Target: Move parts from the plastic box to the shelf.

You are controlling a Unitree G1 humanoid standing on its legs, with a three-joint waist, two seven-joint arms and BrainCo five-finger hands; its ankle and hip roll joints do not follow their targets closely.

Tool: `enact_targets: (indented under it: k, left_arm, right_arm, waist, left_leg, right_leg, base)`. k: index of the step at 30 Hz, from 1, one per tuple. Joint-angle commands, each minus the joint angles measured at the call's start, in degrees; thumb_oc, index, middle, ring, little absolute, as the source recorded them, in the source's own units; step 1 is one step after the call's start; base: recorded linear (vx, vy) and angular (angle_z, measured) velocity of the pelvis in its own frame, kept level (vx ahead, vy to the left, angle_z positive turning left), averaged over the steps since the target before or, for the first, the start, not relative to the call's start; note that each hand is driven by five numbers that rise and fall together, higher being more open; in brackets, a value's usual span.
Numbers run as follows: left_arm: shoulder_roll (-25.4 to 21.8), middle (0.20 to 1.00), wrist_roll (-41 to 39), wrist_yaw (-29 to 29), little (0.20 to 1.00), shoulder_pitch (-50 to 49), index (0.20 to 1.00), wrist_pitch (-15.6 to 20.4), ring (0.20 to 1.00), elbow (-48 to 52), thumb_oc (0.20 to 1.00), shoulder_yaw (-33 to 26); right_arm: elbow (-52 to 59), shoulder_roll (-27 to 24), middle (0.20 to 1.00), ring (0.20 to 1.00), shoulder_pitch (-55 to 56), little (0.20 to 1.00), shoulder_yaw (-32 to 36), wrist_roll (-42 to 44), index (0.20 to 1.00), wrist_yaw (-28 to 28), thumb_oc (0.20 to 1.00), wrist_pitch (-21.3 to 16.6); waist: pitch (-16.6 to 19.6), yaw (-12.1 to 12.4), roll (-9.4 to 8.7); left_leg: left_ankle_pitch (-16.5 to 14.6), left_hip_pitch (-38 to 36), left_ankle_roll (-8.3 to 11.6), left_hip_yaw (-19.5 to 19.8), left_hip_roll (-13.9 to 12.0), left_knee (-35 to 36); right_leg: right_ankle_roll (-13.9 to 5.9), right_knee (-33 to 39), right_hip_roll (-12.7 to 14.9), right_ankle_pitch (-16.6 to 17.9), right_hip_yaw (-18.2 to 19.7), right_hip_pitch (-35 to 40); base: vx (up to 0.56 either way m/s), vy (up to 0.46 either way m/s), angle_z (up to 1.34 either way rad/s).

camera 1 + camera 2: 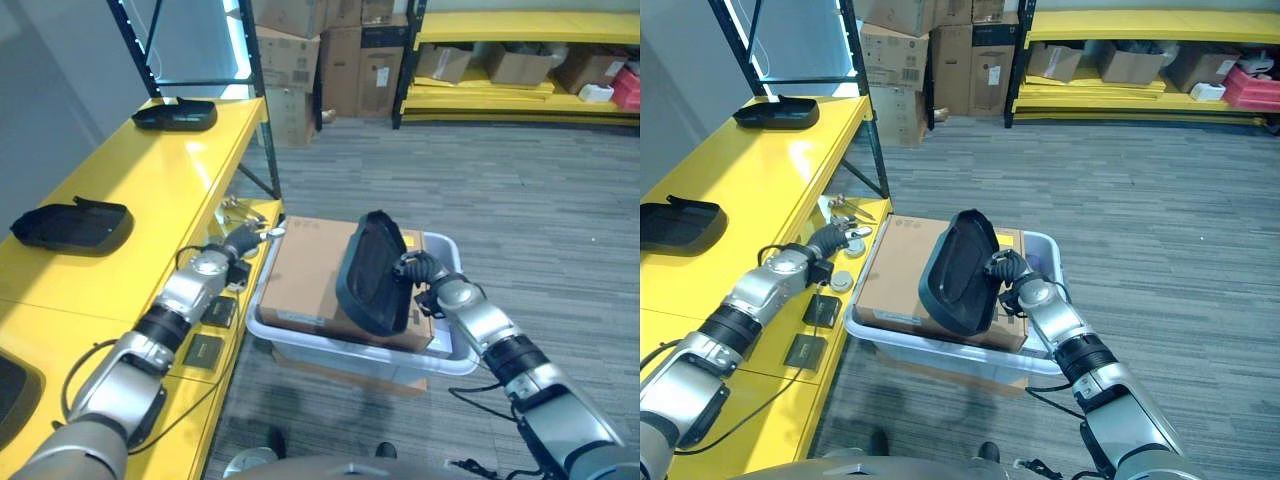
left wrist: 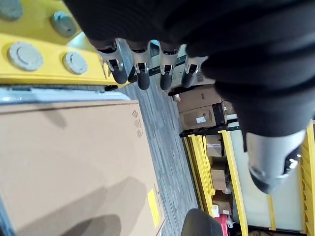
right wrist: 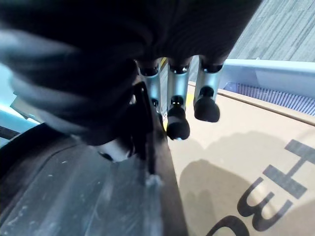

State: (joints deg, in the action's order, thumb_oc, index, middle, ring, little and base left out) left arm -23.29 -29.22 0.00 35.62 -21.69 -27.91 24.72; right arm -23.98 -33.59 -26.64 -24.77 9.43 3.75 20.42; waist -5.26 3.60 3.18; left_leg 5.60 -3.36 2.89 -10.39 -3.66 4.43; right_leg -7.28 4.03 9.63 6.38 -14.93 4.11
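A black, oval, shell-shaped plastic part stands nearly on edge above the closed brown cardboard carton that sits in the pale translucent plastic box. The part's long axis runs from its lower end, down by the cardboard, up to a rounded tip that points up and away toward the far side of the room; its hollow, ribbed face turns up and toward the right, toward the right hand. The right hand grips the part at its right edge: in the right wrist view the thumb lies against the dark inner surface while the fingers curl down over the rim on the other side (so the edge is pinched between them).

The left hand hovers to the left of the box, over the near edge of the yellow shelf and just beside the cardboard's left corner. Its fingers hang straight and side by side, the thumb well apart from them, holding nothing.

On the shelf three more black plastic parts lie flat: one on the left, nearest the robot, one in the middle, and one farther back. Beyond the box, across the grey striped carpet, stand brown cardboard cartons and a second yellow rack against the far wall.
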Motion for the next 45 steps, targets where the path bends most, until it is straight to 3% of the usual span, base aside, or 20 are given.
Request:
enact_targets:
  k: [1,11,22,30,45]
  left_arm:
    - [-0.88,1.0,0.91,1.25,1.0,4.45,1.0,0.19,1.0,-4.21,1.0,-0.13]
    - [3.37,1.0,3.38,-1.35,1.0,4.08,1.0,-4.29,1.0,-4.8,1.0,3.09]
    - [7.79,1.0,-5.67,-1.64,1.0,3.49,1.0,-4.66,1.0,1.56,1.0,6.43]
    - [9.48,1.0,-13.53,1.16,1.0,2.75,1.0,-3.61,1.0,6.35,1.0,7.24]
    - [4.72,1.0,-5.05,-13.89,1.0,3.88,1.0,-12.14,1.0,14.22,1.0,12.5]
  right_arm:
    - [-1.12,1.17,0.2,0.2,-5.89,0.2,-1.44,-0.69,0.2,-0.54,0.2,-4.18]
    - [0.13,3.75,0.2,0.2,-8.66,0.2,-2.95,-2.36,0.2,-3.26,0.2,-2.12]
    - [-0.99,7.06,0.2,0.2,-10.09,0.2,-5.97,-4.89,0.2,-4.89,0.2,-1.32]
    - [-1.87,7.49,0.2,0.2,-10.76,0.2,-7.11,-4.97,0.2,-5.36,0.2,-0.82]
    - [-1.59,6.29,0.2,0.2,-9.1,0.2,-7.38,-4.73,0.2,-5.99,0.2,-1.38]
  waist:
    - [2.27,1.88,-1.73]
    - [1.94,1.94,-2.01]
    - [1.66,2.49,-2.24]
    - [1.56,2.7,-2.34]
    - [2.1,2.33,-1.91]
  left_leg:
    - [-3.74,2.28,0.84,-1.34,-1.04,-3.19]
    - [-3.82,2.07,0.78,-0.78,-1.0,-3.15]
    - [-3.91,1.62,0.81,-0.3,-0.87,-2.96]
    - [-3.8,1.27,0.9,-0.05,-0.87,-2.65]
    - [-3.79,0.69,0.74,-0.38,-0.79,-2.01]
  right_leg:
    - [-4.42,-5.09,3.8,-4.55,-3.04,-0.88]
    - [-4.51,-5.01,3.77,-4.51,-3.03,-0.59]
    - [-4.59,-4.74,3.74,-4.3,-3.47,0.05]
    - [-4.76,-4.79,3.69,-4.26,-3.59,0.25]
    - [-5.13,-4.56,3.67,-4.05,-3.41,0.37]
  base:
    - [0.0,0.0,0.0]
    - [0.01,-0.005,0.0]
    - [0.01,-0.004,0.0]
    - [0.0,0.0,0.0]
    - [0.0,0.0,0.0]
